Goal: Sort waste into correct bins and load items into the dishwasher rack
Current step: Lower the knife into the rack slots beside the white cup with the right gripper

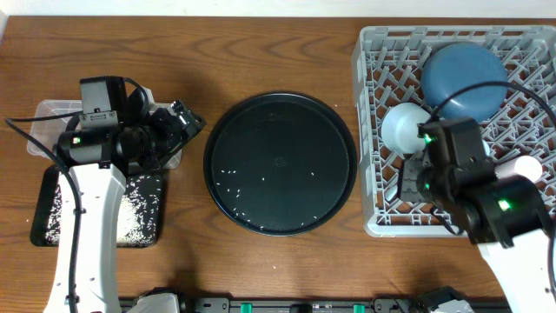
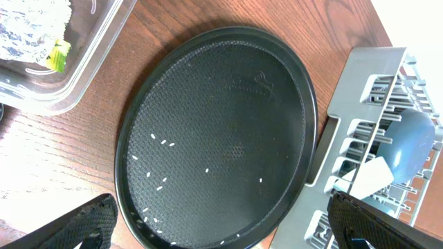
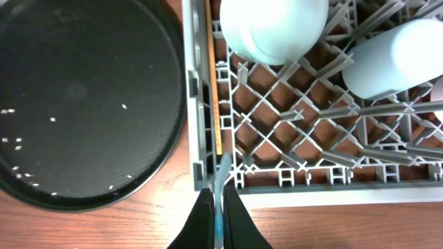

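At grey plastic rack's [image 3: 291, 176] front edge, right gripper [image 3: 218, 221] pinches thin white spoon [image 3: 223, 169]; left gripper [image 2: 223, 227] gapes empty; white rice grains [image 2: 164, 143] uncleared.

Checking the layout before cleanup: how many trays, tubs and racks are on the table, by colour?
Black: 2 (large round black tray, shallow black rectangular tray)
Clear: 1 (clear plastic rectangular tub)
Grey: 1 (large square grey plastic dishwasher rack)
Total: 4

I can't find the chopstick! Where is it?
In the right wrist view, the chopstick lies inside the dishwasher rack, along the wall nearest the round black tray.
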Controlling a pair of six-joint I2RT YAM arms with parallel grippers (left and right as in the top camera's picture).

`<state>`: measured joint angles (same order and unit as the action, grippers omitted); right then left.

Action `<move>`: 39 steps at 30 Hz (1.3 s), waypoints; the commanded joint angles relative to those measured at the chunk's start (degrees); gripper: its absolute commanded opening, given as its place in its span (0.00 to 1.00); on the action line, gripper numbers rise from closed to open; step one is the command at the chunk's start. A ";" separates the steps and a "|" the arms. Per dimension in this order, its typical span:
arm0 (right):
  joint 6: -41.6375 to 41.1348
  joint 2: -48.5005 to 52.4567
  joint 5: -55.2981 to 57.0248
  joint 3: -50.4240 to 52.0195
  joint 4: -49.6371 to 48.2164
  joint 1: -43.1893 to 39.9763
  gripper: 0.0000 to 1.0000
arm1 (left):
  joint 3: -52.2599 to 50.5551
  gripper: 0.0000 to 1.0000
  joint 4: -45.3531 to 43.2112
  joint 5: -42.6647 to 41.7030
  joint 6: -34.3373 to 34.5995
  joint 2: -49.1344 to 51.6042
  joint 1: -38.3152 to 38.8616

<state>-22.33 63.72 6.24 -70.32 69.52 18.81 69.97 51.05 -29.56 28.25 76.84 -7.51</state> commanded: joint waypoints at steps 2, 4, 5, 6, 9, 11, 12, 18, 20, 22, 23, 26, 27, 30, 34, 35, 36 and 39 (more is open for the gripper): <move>0.17 3.30 1.38 -0.81 -1.09 -0.42 0.01 | 0.37 0.98 0.13 0.52 -0.57 0.26 -0.24; 0.35 4.83 1.46 -0.81 -1.95 -0.42 0.01 | 0.37 0.98 0.13 0.52 -0.59 0.26 -0.24; 0.35 5.49 1.46 -0.81 -2.40 -0.42 0.01 | 0.37 0.98 0.13 0.52 -0.59 0.26 -0.24; 0.35 6.14 1.44 -0.81 -2.78 -0.42 0.01 | 0.37 0.98 0.13 0.52 -0.59 0.26 -0.24; 0.33 8.15 1.46 -0.81 -3.54 -0.42 0.01 | 0.37 0.98 0.13 0.52 -0.59 0.26 -0.24; 0.33 9.20 1.44 -0.81 -3.72 -0.42 0.01 | 0.37 0.98 0.13 0.52 -0.59 0.26 -0.24; 0.33 9.77 1.42 -0.81 -3.87 -0.42 0.01 | 0.37 0.98 0.13 0.52 -0.59 0.26 -0.24; 0.33 12.31 1.20 -0.81 -5.73 -0.42 0.01 | 0.37 0.98 0.13 0.52 -0.59 0.26 -0.24; 0.33 13.18 0.87 -0.81 -6.58 -0.44 0.01 | 0.37 0.98 0.13 0.52 -0.59 0.26 -0.24; 0.33 14.14 0.83 -0.81 -7.50 -0.44 0.01 | 0.37 0.98 0.13 0.52 -0.59 0.26 -0.24; 0.33 14.53 0.81 -0.81 -7.85 -0.46 0.01 | 0.37 0.98 0.13 0.52 -0.59 0.26 -0.24; 0.35 16.00 0.81 -0.81 -8.92 -0.52 0.01 | 0.37 0.98 0.13 0.52 -0.59 0.26 -0.24; 0.35 16.50 0.81 -0.81 -9.31 -0.52 0.01 | 0.37 0.98 0.13 0.52 -0.59 0.26 -0.24; 0.76 17.86 0.81 -0.81 -10.60 -0.52 0.01 | 0.37 0.98 0.13 0.52 -0.59 0.26 -0.24; 1.66 19.37 0.83 -0.81 -14.08 -1.05 0.01 | 0.37 0.98 0.13 0.52 -0.59 0.26 -0.24; 1.90 19.58 0.83 -0.81 -14.95 -1.33 0.01 | 0.37 0.98 0.13 0.52 -0.59 0.26 -0.24; 2.14 19.74 0.83 -0.81 -15.85 -1.70 0.01 | 0.37 0.98 0.13 0.52 -0.59 0.26 -0.24; 4.09 19.98 0.87 -0.81 -18.62 -3.28 0.01 | 0.37 0.98 0.13 0.52 -0.59 0.26 -0.24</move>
<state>-20.73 83.37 6.72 -70.35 52.10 17.21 69.97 51.03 -29.56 28.25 76.84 -7.51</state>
